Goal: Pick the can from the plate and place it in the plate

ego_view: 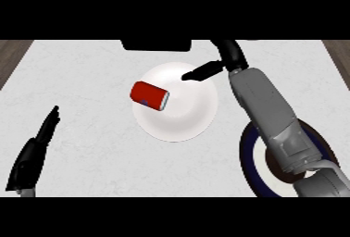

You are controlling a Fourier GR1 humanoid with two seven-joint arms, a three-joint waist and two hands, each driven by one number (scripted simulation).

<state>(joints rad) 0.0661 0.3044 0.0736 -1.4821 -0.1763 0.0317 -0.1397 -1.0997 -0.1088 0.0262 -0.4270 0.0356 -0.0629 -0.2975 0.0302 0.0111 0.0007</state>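
A red can (150, 96) is lying sideways on the white plate (183, 126) at the middle of the bench (82, 74). The right hand (203, 71), open and empty, is being held over the plate's far rim; it is probably best lowered astride the can's body.

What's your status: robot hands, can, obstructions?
Left robot hand open, resting lower left. Right robot hand open over round white plate's rim. Red cylindrical can on its side there, unheld. Nothing between.

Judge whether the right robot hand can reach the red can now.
Probably yes: the right robot hand is over the rim of the white plate, with nothing between it and the red can.
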